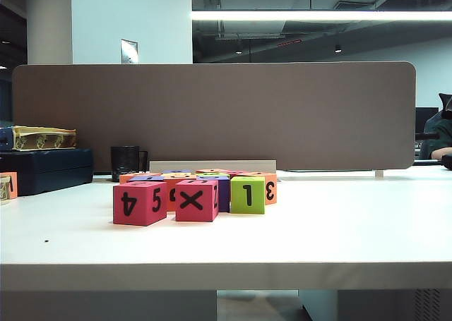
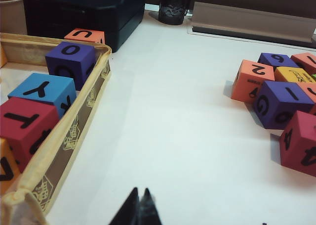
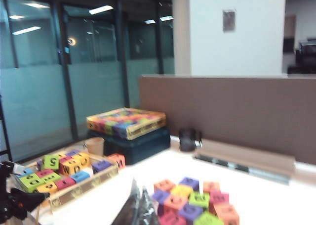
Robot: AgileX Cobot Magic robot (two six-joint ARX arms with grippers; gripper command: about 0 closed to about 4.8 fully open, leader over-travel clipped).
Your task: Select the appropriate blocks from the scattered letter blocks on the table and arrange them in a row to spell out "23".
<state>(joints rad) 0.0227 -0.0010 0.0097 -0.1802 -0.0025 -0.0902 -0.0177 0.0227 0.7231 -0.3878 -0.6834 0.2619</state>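
White bench [image 1: 339,229] with a block cluster near the middle.

The blocks [image 1: 194,192] sit bunched together: a pink "4" cube [image 1: 138,202] and a pink "X" cube [image 1: 195,200] in front, a lime-green cube [image 1: 247,194] beside them, with orange, purple and yellow ones behind. Off to the left lie a tan-edged tray [image 2: 74,136] of more cubes, a dark blue case [image 1: 46,169], a black cup [image 1: 125,162], and a lone orange cube [image 1: 8,185] at the edge.
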